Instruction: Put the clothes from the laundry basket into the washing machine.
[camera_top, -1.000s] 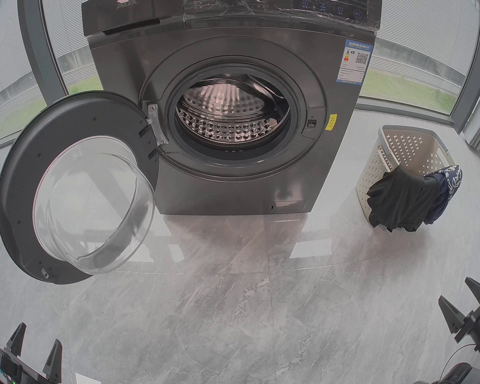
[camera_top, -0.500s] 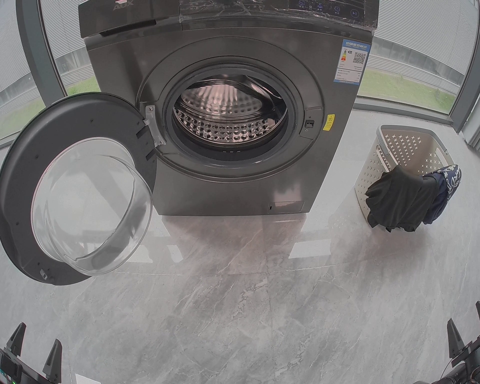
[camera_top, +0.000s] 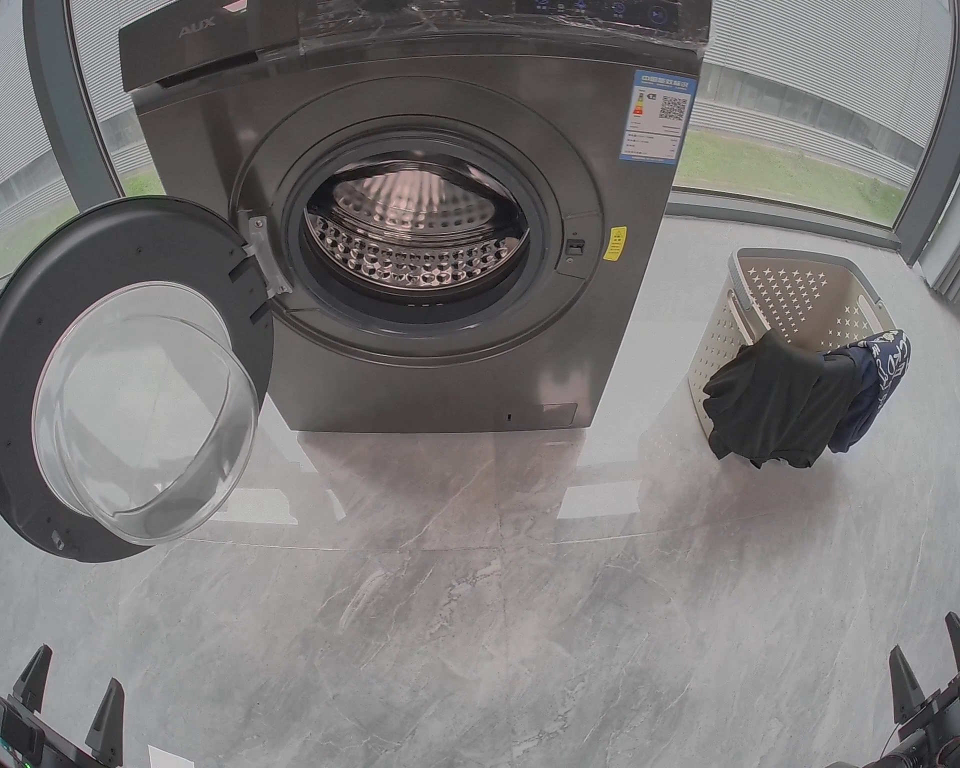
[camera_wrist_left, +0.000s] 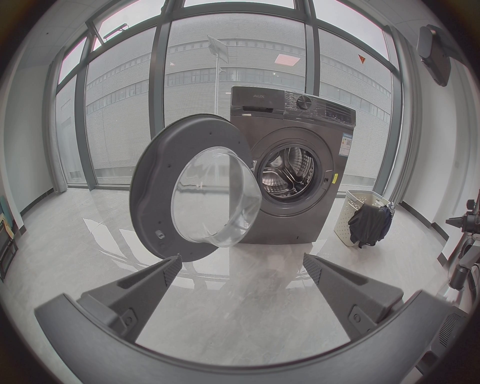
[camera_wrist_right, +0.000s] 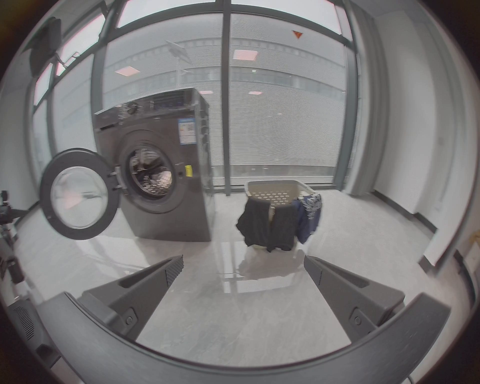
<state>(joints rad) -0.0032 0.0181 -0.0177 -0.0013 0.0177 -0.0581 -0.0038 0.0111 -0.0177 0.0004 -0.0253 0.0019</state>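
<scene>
standing off from the work, both arms low and near the robot: left gripper and right gripper each with fingers spread apart, nothing held.

washing machine faces the robot, door swung fully open to the robot's left, drum exposed, no cloth seen in it. laundry basket stands upright on the floor to the right of the machine, near it but apart.

orientation: basket mouth opens upward; its long axis appears to run left to right, along the window. black garment is draped over the near rim, long axis hanging down the outer wall toward the floor. blue garment hangs likewise at the near right corner, touching the black one.

judgement: task not started; step in hand is closing on the basket. recommend the right arm, being the nearer. take the black garment high, at the fold on the rim where cloth is bunched, not at the loose hem. lift straight up until the hem clears the rim before swinging toward the drum, or the basket may tip. keep the carry path away from the open door.
</scene>
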